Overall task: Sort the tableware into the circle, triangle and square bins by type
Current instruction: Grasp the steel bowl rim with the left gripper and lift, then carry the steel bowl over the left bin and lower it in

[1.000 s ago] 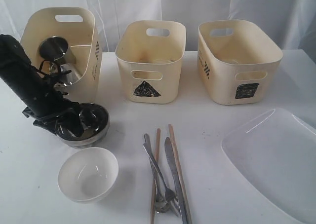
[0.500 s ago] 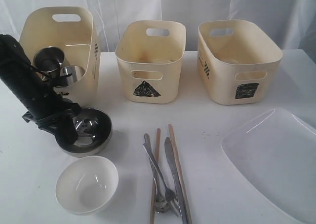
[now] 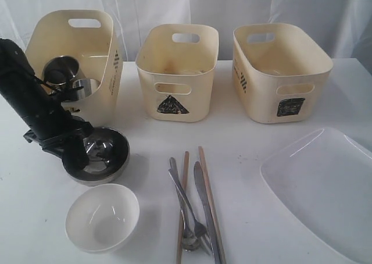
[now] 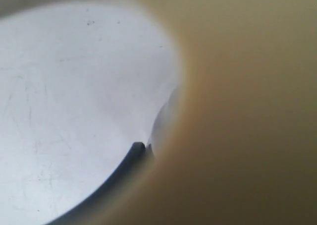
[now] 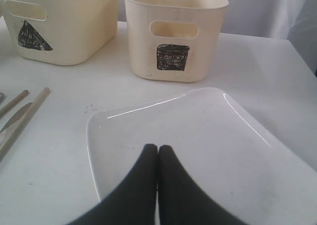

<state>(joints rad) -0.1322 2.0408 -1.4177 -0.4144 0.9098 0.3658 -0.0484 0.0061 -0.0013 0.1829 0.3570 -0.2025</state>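
Note:
My left gripper [image 3: 78, 150] is shut on the near-left rim of the nested steel bowls [image 3: 104, 153], which sit on the table in front of the left bin [image 3: 96, 28]. In the left wrist view, one dark fingertip [image 4: 136, 148] shows past a blurred tan wall. Two steel mugs [image 3: 61, 69] lie inside the left bin. The white bowl [image 3: 102, 217] sits just in front of the steel bowls. Fork and spoon [image 3: 186, 211], knife [image 3: 206, 211] and chopsticks [image 3: 208, 188] lie at front centre. My right gripper [image 5: 158, 148] is shut and empty, over the white plate [image 5: 198, 131].
The triangle bin [image 3: 174, 78] stands at back centre and the square bin [image 3: 282, 66] at back right. The large plate [image 3: 325, 188] fills the front right corner. The left arm [image 3: 29, 101] slants down in front of the left bin.
The left jaws closed on the steel bowls' rim, and the bowls tipped toward the front. The white bowl slid a little toward the front. The left bin and its mugs shifted slightly.

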